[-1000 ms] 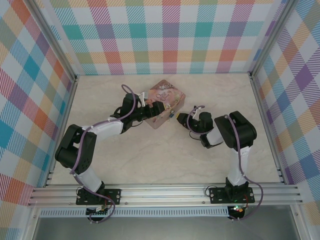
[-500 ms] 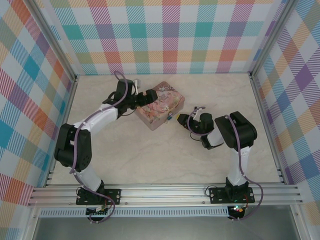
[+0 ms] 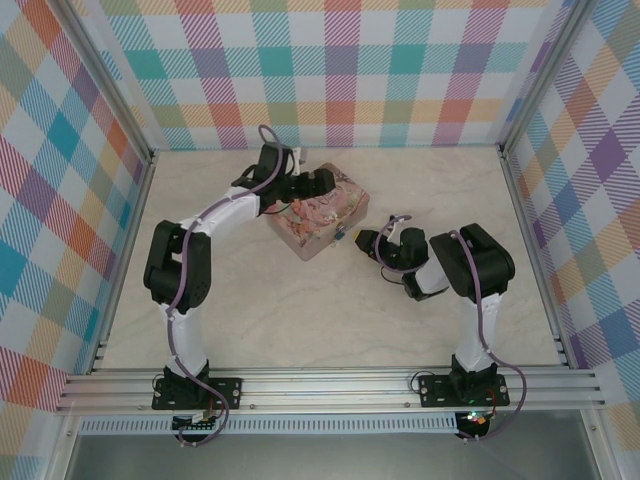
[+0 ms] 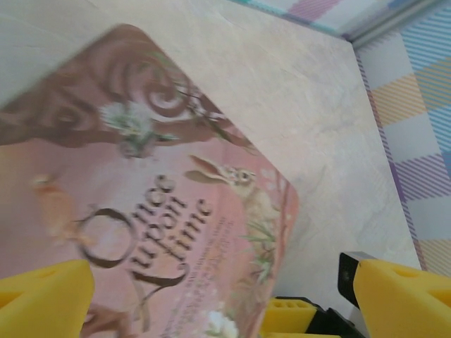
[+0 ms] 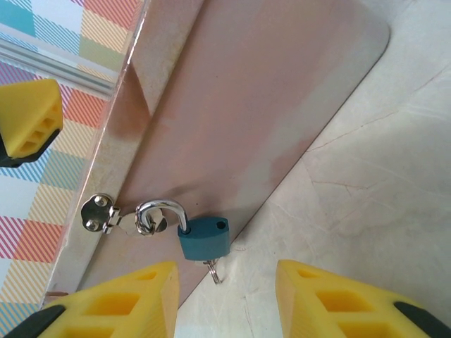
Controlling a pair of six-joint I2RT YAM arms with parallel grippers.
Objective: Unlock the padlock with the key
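Currently the padlock [image 5: 204, 238] is hanging from the tin [image 5: 268, 105] hasp [image 5: 99, 211] just ahead of the open, empty right jaws, its key [image 5: 213, 271] pointing back at them. The left jaws, also open, are hovering over the tin, farther away.

- Table [image 3: 300, 320]: pale, marble-veined top, bare over most of its near half. Checked walls [image 3: 340, 70] stand at its left, far and right edges, and a metal rail [image 3: 330, 385] runs along its near edge.
- Tin [image 3: 325, 222]: pink and rectangular, lying flat on the table a little beyond the middle. It is turned askew to the edges, with its pictured lid facing up.
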